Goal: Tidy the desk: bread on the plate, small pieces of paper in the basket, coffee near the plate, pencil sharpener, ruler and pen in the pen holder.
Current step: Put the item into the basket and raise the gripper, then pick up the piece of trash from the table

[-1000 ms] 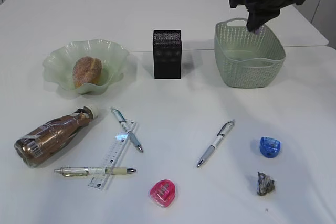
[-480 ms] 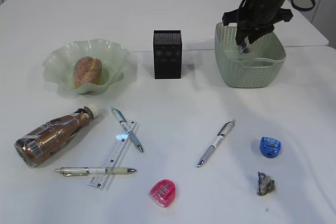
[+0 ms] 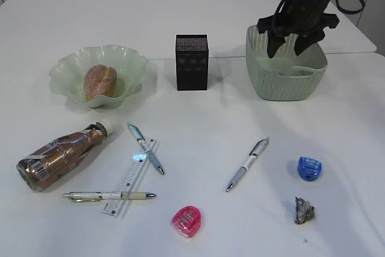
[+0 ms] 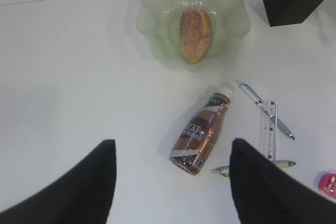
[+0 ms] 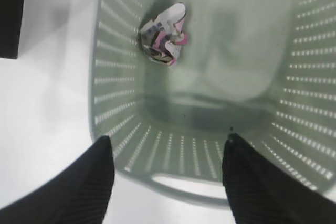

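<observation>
Paper (image 5: 164, 34): crumpled printed wad, lay on the basket floor.
Basket (image 3: 258, 76): sage perforated plastic, rounded rectangle, rear right of the matte white table (image 3: 198, 124).
Right fingers (image 3: 290, 41): spread wide above basket, empty.
Left fingers (image 4: 173, 182): black ribbed, apart, empty.
Second paper wad (image 3: 304, 210): grey, front right.

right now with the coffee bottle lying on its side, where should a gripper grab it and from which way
Probably the middle of the coffee bottle, at the labelled body, coming from above. It lies flat on the desk, cap toward the plate, so jaws set across its width should span it. The left gripper hangs open above it.
</observation>
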Available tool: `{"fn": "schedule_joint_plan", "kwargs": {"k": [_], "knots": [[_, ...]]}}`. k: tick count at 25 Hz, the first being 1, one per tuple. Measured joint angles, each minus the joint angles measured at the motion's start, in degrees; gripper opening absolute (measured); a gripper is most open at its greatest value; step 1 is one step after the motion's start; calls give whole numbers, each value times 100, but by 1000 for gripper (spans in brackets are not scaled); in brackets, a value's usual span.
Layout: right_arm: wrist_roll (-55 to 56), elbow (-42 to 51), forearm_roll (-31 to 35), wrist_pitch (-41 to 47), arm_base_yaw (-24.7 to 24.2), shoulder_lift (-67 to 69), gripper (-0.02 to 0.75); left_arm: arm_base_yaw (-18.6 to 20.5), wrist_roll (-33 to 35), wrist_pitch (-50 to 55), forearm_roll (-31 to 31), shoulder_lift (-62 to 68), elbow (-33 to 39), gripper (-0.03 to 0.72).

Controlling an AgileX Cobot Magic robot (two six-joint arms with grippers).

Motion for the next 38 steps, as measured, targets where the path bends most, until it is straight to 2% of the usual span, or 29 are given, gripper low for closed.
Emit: {"fn": "schedule_joint_plan", "kwargs": {"k": [6,11,19,24,26,27,30,34,35,38], "knots": [[0,76,-94,117,0,-580,512,0,0,0,-27,0,0,474],[-11,774,-94,173,-12,-1650,512,0,0,0,-315,0,0,474],[-11,2036,-12,189,-12,-2964,512,0,0,0,-374,-192,0,474],[79,3858,190,189,-12,-4312,512,0,0,0,-376,-298,0,474],[90,4048,225,189,-12,-4466,512,0,0,0,-376,-297,0,474],[101,4996,399,189,-12,-4949,512,0,0,0,-386,-297,0,474],[105,5867,450,189,-12,-5283,512,0,0,0,-386,-297,0,474],[161,6339,534,189,-12,-5343,512,0,0,0,-403,-297,0,474],[198,6570,801,168,-12,-5343,512,0,0,0,-403,-297,0,474],[198,6636,1055,143,63,-5352,512,0,0,0,-412,-297,0,474]]}}
